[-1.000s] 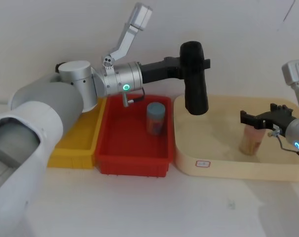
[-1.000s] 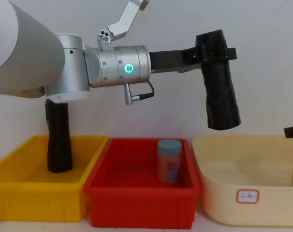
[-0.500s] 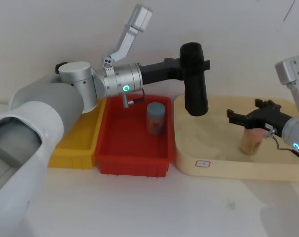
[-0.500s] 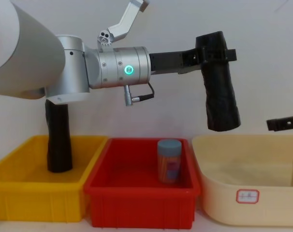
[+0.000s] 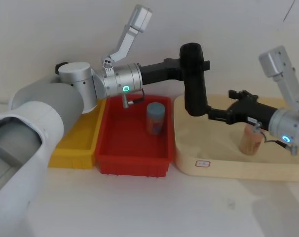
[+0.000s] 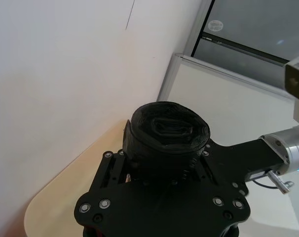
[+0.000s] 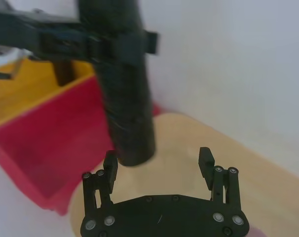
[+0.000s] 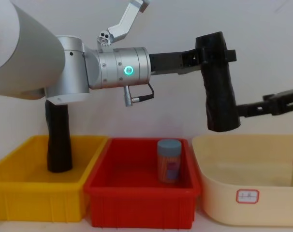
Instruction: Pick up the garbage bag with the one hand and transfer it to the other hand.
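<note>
1. Noted the right gripper [image 7: 158, 154] right of centre in the head view, fingers apart, tips just short of the lower end of the garbage bag [image 5: 195, 81], not yet around it.
2. Found that bag hanging upright at upper centre, above where red bin [image 5: 132, 165] meets cream tray [image 5: 238, 170], the left gripper [image 8: 216, 54] with fingers clamped on its top end.
3. Judged a drop likely should the left fingers let go before the right ones closed firmly; feared a slip from so low a hold on the tapered end, or a fingertip knocking it askew.
4. Counted containers on the table [image 5: 139, 207]: cream tray holding a tan jar [image 5: 250, 140]; red bin holding a blue-lidded jar [image 5: 155, 118]; yellow bin [image 5: 73, 158], far left, holding a second black roll [image 8: 58, 140] upright.
</note>
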{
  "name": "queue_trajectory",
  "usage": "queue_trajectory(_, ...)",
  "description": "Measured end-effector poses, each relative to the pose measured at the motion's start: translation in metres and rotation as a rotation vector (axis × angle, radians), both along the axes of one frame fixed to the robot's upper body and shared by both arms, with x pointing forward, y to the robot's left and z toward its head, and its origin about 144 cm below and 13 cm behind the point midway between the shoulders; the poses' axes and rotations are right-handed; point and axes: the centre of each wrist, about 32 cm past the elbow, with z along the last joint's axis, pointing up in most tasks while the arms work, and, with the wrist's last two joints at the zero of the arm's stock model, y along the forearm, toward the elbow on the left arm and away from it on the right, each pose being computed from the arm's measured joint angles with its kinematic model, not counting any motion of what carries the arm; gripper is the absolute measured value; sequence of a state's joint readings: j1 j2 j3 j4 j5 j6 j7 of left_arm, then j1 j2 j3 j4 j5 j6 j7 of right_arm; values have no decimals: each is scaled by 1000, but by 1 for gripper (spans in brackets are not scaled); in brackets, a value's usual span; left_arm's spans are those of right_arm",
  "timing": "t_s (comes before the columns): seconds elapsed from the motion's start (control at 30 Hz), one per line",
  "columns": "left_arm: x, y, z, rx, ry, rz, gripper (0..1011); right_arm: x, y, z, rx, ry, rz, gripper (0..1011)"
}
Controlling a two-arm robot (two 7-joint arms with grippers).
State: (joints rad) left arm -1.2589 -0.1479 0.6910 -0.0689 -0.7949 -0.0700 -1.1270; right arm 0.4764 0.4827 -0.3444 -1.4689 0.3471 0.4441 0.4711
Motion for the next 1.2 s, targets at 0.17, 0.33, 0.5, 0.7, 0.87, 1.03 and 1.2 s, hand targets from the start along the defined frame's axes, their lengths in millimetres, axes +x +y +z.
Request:
queue_trajectory(0.17, 0, 0, 0, 0, 0, -1, 456, 10, 9, 7, 17, -9, 88, 1001)
queue_trajectory(0.33, 0, 0, 0, 0, -1, -1, 456, 20, 18, 14, 30, -14, 154, 1001)
queue_trajectory(0.5, 0, 0, 0, 0, 0, 0, 456, 31, 25, 19, 40, -16, 207, 1001)
queue_trajectory(0.7, 0, 0, 0, -1, 0, 1, 456, 39, 31, 20, 43, -17, 230, 1001)
queue_trajectory(0.87, 0, 0, 0, -1, 0, 0, 456, 45, 34, 18, 45, -21, 226, 1001)
queue_trajectory(1.03, 0, 0, 0, 0, 0, -1, 456, 51, 36, 15, 48, -22, 209, 1001)
queue_trajectory(1.2, 0, 0, 0, 1, 0, -1, 456, 55, 37, 11, 52, -12, 193, 1001)
